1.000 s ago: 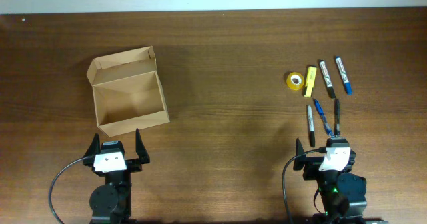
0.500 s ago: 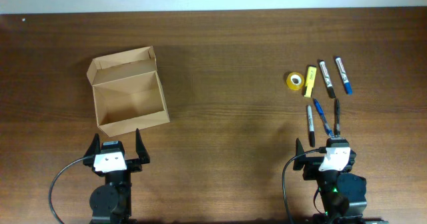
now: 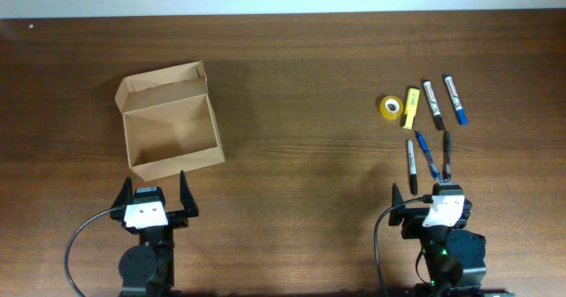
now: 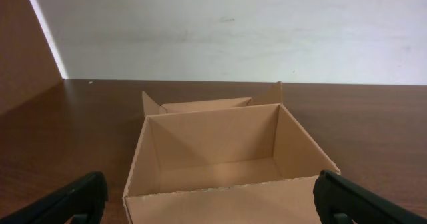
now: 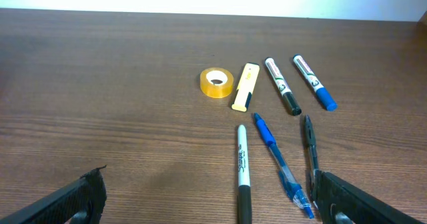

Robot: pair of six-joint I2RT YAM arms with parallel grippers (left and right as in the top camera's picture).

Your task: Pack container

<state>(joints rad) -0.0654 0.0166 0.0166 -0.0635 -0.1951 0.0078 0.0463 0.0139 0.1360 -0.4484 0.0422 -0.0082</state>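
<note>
The container (image 3: pixel 171 138) is a tan cardboard box at the left of the table, standing open and empty with its flap lid folded back. My left gripper (image 3: pixel 156 184) sits just in front of its near wall, open and apart from it. In the left wrist view the container's front wall (image 4: pixel 220 204) fills the space between the open left gripper's (image 4: pixel 213 201) black fingers (image 4: pixel 73 199). My right gripper (image 3: pixel 432 191) rests open at the right front. In its own view the right gripper (image 5: pixel 210 201) holds nothing.
At the right lie a yellow tape roll (image 3: pixel 390 106), a yellow highlighter (image 3: pixel 410 108), a black-capped marker (image 3: pixel 432 103) and a blue-capped marker (image 3: pixel 455 99). Nearer my right gripper lie a Sharpie (image 5: pixel 243 171), a blue pen (image 5: pixel 280 164) and a black pen (image 5: pixel 309 141).
</note>
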